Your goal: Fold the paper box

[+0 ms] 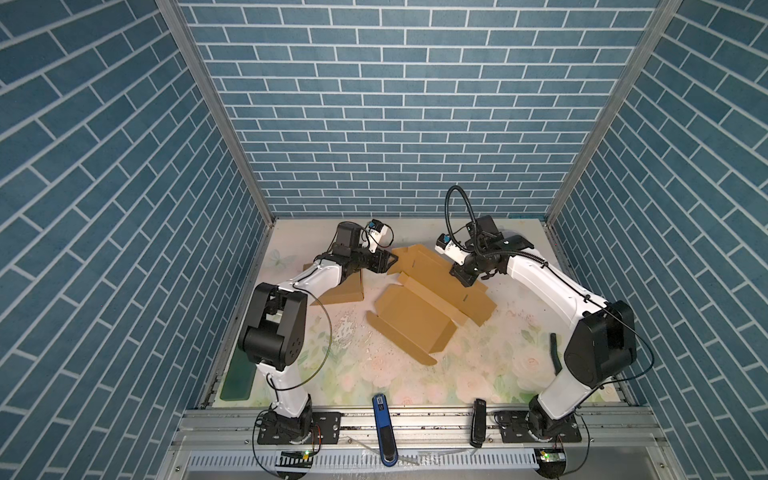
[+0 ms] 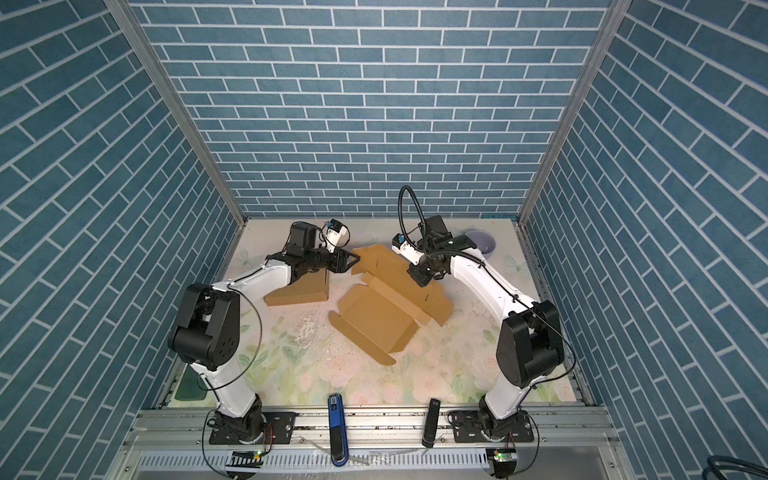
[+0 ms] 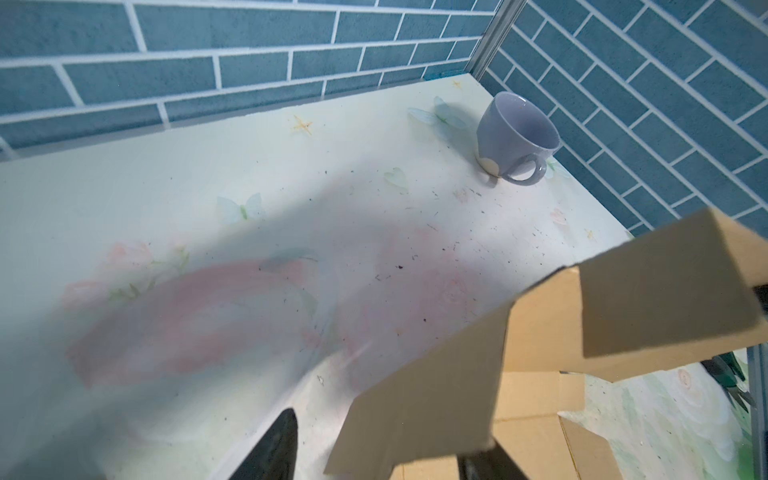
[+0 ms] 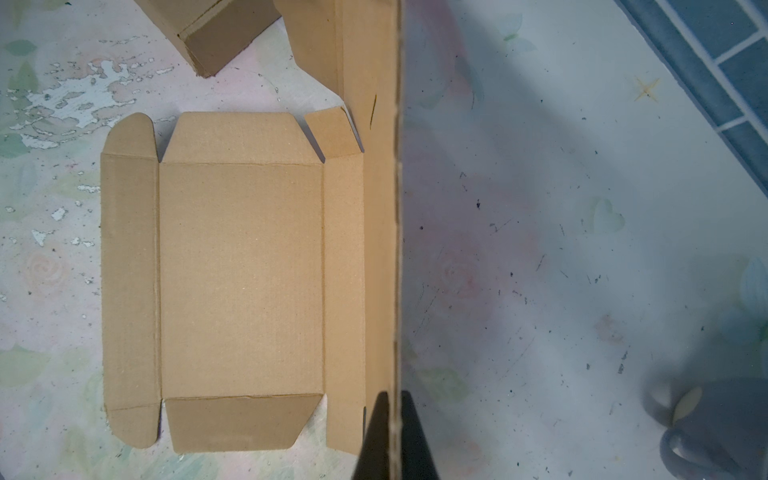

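The paper box point(image 1: 415, 316) lies mid-table, its far panel point(image 1: 432, 266) raised. The right gripper point(image 4: 394, 411) pinches that panel's edge, likely holding it upright, while the left gripper point(image 1: 390, 261), jaws apart and gripping nothing, straddles the far-left flap point(image 3: 436, 395), probably to fold it.

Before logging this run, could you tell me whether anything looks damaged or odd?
The print on the floral table cover has flaked into white patches beside the unfolded cardboard box, and dark specks litter it near the mug.
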Robot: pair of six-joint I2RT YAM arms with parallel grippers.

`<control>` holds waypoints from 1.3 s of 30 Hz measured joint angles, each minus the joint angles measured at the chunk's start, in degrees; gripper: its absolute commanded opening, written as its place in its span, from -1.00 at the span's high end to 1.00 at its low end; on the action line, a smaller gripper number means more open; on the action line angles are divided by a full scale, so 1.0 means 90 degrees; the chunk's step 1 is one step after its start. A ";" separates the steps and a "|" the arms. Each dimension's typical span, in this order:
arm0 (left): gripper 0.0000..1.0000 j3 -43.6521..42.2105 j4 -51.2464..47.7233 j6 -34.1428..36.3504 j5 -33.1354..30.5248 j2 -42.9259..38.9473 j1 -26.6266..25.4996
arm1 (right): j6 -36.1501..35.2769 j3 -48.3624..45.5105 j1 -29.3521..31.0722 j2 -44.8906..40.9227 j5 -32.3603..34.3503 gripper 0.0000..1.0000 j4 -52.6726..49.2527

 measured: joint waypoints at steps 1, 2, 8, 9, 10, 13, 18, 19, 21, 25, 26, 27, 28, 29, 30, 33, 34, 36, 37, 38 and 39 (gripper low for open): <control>-0.13 0.0068 0.0010 0.0024 0.0019 0.0056 -0.0024 | 0.0000 0.0000 0.0000 0.0000 0.0000 1.00 0.0000; -0.08 0.0119 0.0005 0.0034 0.0034 0.0112 -0.0056 | 0.0000 0.0000 0.0000 0.0000 -0.0002 1.00 0.0000; 0.32 0.0376 -0.0032 0.0153 0.0092 0.0483 -0.0374 | 0.0000 0.0002 0.0000 0.0012 -0.0015 1.00 0.0000; 0.40 0.0374 -0.0070 0.0163 0.0092 0.0493 -0.0413 | 0.0000 0.0002 0.0000 0.0012 -0.0015 1.00 0.0000; 0.46 0.0369 -0.0078 0.0172 0.0092 0.0493 -0.0442 | 0.0000 0.0002 0.0000 0.0017 -0.0015 1.00 0.0000; 0.65 0.0345 -0.0058 0.0168 0.0056 0.0486 -0.0466 | 0.0000 0.0002 0.0000 0.0039 -0.0010 1.00 0.0000; 0.80 0.0126 -0.0007 0.0165 -0.0012 0.0401 -0.0508 | 0.0000 0.0010 0.0000 0.0126 0.0007 1.00 0.0044; 0.82 0.0068 0.0022 0.0153 -0.0034 0.0376 -0.0527 | 0.0000 0.0010 0.0000 0.0141 0.0007 1.00 0.0049; 0.84 -0.0039 0.0100 0.0102 -0.0073 0.0328 -0.0571 | 0.0000 0.0012 0.0002 0.0168 0.0010 1.00 0.0061; 0.83 -0.0338 0.0367 -0.0143 -0.0287 0.0211 -0.0729 | 0.0000 0.0012 0.0005 0.0226 0.0029 1.00 0.0056; 0.81 -0.0393 0.0430 -0.0221 -0.0367 0.0197 -0.0770 | 0.0000 0.0012 0.0007 0.0236 0.0034 1.00 0.0051; 0.80 -0.0466 0.0537 -0.0321 -0.0474 0.0185 -0.0816 | 0.0000 0.0012 0.0012 0.0243 0.0046 1.00 0.0046; 0.81 -0.0542 0.0634 -0.0423 -0.0585 0.0160 -0.0865 | 0.0000 0.0012 0.0024 0.0250 0.0073 1.00 0.0044; 0.81 -0.0610 0.0729 -0.0512 -0.0709 0.0138 -0.0906 | -0.0002 0.0012 0.0034 0.0257 0.0095 1.00 0.0041; 0.82 -0.0690 0.0826 -0.0607 -0.0848 0.0114 -0.0957 | -0.0002 0.0012 0.0053 0.0267 0.0129 1.00 0.0041; 0.92 -0.0903 0.1061 -0.0838 -0.1248 0.0046 -0.1069 | -0.0002 0.0012 0.0124 0.0308 0.0219 1.00 0.0053; 0.94 -0.0988 0.1154 -0.0884 -0.1377 0.0022 -0.1093 | -0.0002 0.0012 0.0148 0.0318 0.0250 1.00 0.0063; 0.97 -0.1163 0.1345 -0.0979 -0.1608 -0.0039 -0.1149 | -0.0002 0.0012 0.0194 0.0321 0.0313 0.97 0.0070; 0.99 -0.1248 0.1438 -0.1008 -0.1702 -0.0078 -0.1166 | -0.0002 0.0012 0.0211 0.0321 0.0338 0.90 0.0083; 1.00 -0.1319 0.1523 -0.1030 -0.1778 -0.0107 -0.1178 | 0.0000 0.0012 0.0226 0.0321 0.0347 0.83 0.0102; 1.00 -0.1394 0.1610 -0.1047 -0.1865 -0.0143 -0.1188 | 0.0005 0.0012 0.0236 0.0321 0.0347 0.74 0.0138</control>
